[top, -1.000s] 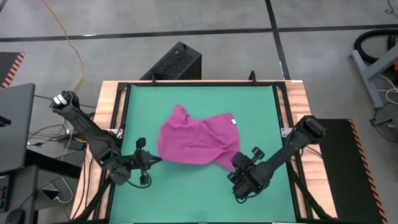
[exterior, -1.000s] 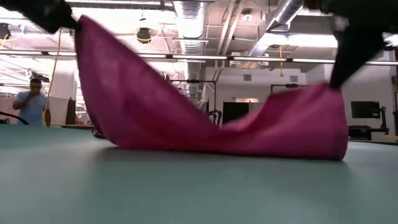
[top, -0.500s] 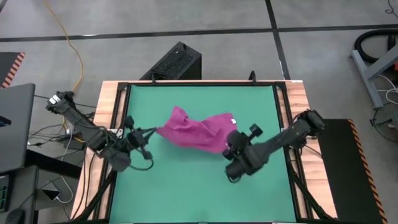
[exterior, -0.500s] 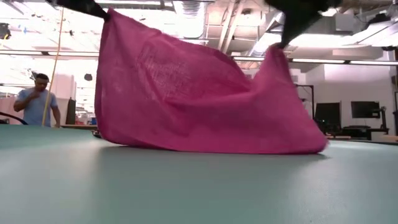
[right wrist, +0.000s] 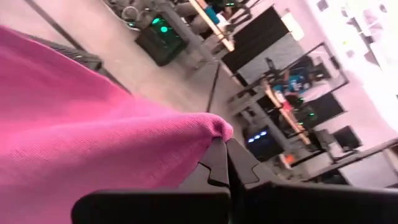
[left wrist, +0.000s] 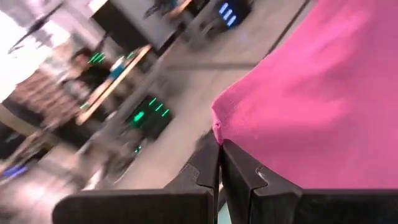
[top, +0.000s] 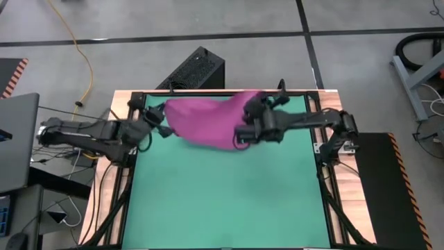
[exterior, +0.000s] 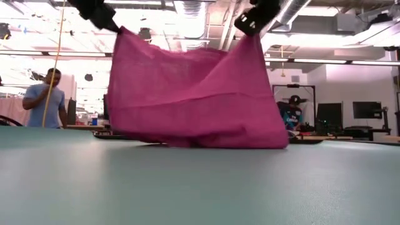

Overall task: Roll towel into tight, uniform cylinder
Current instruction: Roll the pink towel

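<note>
The magenta-pink towel hangs spread between my two grippers over the far part of the green mat. In the low view the towel hangs like a sheet, its lower edge touching the mat. My left gripper is shut on its upper left corner. My right gripper is shut on its upper right corner. The white tag does not show. My left gripper pinches the towel's corner between its two fingers, only at their free ends. The towel hangs below, its lower edge on the mat. My right gripper pinches the other upper corner between its two fingers. The top edge sags only a little between the two holds.
A black box stands on the floor beyond the table's far edge. The wooden table frame borders the mat. People stand in the room behind. The near half of the mat is bare.
Both grippers have gone up and toward the table's far edge, each shut on a towel corner. The towel, crumpled at mid-mat a second ago, has been lifted and drawn out into a hanging sheet; only its lower edge still touches the mat.
</note>
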Controlling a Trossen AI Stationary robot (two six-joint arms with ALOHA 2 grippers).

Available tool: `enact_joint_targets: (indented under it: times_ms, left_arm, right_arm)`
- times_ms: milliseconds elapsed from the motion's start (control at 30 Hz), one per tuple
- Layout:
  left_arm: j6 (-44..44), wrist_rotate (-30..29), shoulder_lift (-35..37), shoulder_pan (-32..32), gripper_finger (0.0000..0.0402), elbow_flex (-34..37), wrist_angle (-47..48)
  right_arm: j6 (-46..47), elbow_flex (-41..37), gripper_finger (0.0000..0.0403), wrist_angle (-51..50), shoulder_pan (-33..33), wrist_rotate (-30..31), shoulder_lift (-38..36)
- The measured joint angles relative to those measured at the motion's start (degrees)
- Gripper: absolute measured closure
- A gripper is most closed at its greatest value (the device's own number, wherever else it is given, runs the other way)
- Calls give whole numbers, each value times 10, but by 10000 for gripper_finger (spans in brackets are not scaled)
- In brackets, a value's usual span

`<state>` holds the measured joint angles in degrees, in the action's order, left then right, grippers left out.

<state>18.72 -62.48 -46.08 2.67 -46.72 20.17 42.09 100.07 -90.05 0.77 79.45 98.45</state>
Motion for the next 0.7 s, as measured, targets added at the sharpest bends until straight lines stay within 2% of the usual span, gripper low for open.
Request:
enact_joint_targets:
  times_ms: [133,200,300,500,700]
  left_arm:
    - [129,137,44,-79,402,-10,-122]
    - [178,193,60,-109,401,-30,-148]
    - [206,244,69,-143,401,-81,-151]
    - [177,289,69,-155,402,-166,-59]
    - [62,292,77,-146,401,-171,121]
  right_arm:
    - [-102,88,403,0,-25,31,0]
    - [-143,135,403,1,-36,36,-1]
    - [-167,191,403,1,-49,34,-8]
    - [-159,214,403,3,-17,29,-35]
    - [-93,193,403,1,73,-22,-36]
